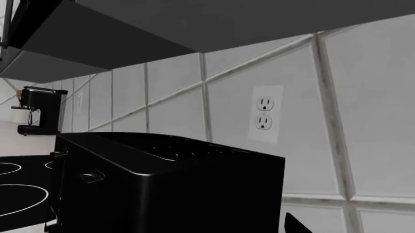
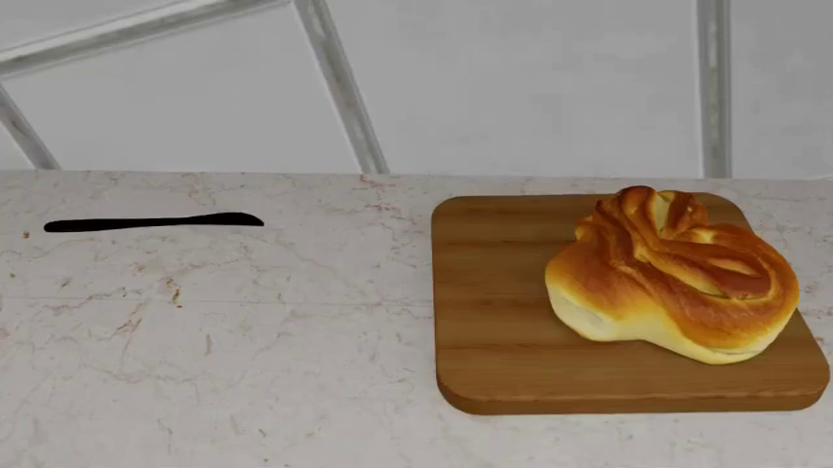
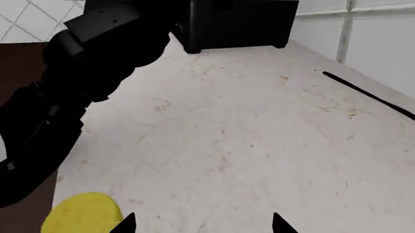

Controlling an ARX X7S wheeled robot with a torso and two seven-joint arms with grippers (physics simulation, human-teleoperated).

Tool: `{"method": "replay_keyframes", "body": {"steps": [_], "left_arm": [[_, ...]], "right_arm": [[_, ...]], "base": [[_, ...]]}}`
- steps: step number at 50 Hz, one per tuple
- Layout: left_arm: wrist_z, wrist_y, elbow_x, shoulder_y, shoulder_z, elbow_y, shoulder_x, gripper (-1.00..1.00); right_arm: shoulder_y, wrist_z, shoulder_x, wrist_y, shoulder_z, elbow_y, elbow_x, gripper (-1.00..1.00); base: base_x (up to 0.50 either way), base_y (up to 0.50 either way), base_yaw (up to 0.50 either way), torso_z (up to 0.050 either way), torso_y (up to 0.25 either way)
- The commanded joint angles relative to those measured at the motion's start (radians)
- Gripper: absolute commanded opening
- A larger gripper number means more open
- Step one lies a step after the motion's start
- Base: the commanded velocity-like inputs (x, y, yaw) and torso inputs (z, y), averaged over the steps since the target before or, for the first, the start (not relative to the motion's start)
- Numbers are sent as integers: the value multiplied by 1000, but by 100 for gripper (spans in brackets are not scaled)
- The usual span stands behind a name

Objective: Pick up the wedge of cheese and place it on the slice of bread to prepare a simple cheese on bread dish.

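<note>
The slice of bread (image 2: pixel 674 277), a golden-brown knotted bun, sits on the right half of a wooden board (image 2: pixel 501 322) in the head view. The wedge of cheese (image 3: pixel 81 214), a small pale-yellow chunk, shows only in the right wrist view, lying on the marble counter near its front edge. My right gripper (image 3: pixel 204 226) is open and empty above the counter. The cheese lies just outside one fingertip (image 3: pixel 127 224), not between the jaws. Of my left gripper only one dark tip (image 1: pixel 296 225) shows, beside a black toaster (image 1: pixel 162 189). Neither gripper shows in the head view.
A black knife (image 2: pixel 154 223) lies on the counter left of the board, also in the right wrist view (image 3: pixel 370 95). My left arm (image 3: pixel 65 97) reaches over the counter's front edge near the cheese. A coffee machine (image 1: pixel 38 110), stove rings (image 1: pixel 19 194) and wall outlet (image 1: pixel 264 113) surround the toaster.
</note>
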Motion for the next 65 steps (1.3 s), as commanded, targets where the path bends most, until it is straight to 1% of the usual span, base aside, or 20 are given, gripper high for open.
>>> {"method": "replay_keyframes", "body": {"steps": [1, 6, 7, 18, 22, 25, 36, 37, 41, 47, 52, 57, 65], "left_arm": [[-3, -12, -4, -2, -7, -108, -69, 100], [-5, -11, -4, -1, -6, -107, -70, 100], [-5, -8, -4, 0, -7, -110, -70, 100], [-8, -5, -10, 2, -12, -111, -69, 100], [-9, -5, -13, 2, -13, -107, -70, 100], [-10, -6, -12, 3, -12, -106, -71, 100], [-18, 8, -8, 1, -11, -115, -70, 100], [-21, 3, -6, 2, -10, -108, -70, 100], [-54, -124, 5, -17, 23, 0, -69, 100], [-66, -172, 2, -28, 32, 43, -70, 100], [-59, -148, -1, -25, 25, 22, -73, 100], [-28, -37, -10, -9, -1, -79, -79, 100], [-13, 28, -12, 0, -11, -139, -81, 100]], "right_arm": [[380, 140, 142, -197, -526, -18, 125, 100], [513, 161, 136, -273, -726, -18, 104, 100], [521, 166, 128, -274, -740, -18, 107, 100], [567, 142, 10, -218, -762, 51, 140, 100], [592, 175, -32, -189, -768, 52, 168, 100], [613, 213, -84, -156, -779, 54, 195, 100], [662, 270, -199, -108, -796, 61, 258, 100], [659, 267, -207, -104, -801, 70, 251, 100], [665, 262, -220, -102, -802, 74, 259, 100], [636, 229, -241, -105, -819, 104, 218, 100], [631, 210, -255, -102, -827, 122, 202, 100], [609, 181, -258, -104, -841, 152, 167, 100], [582, 141, -256, -117, -854, 196, 128, 100]], "base": [[13, 13, 4, 0, 0], [10, 13, 3, 0, 0], [15, 13, 0, 0, 0], [12, 13, 4, 0, 0], [8, 13, 3, 0, 0], [11, 14, 5, 0, 0], [12, 14, 4, 0, 0], [14, 14, 5, 0, 0], [8, 14, 2, 0, 0], [0, 2, 1, 0, 0], [0, 0, 0, 0, 0], [0, 0, 0, 0, 0], [0, 0, 0, 0, 0]]}}
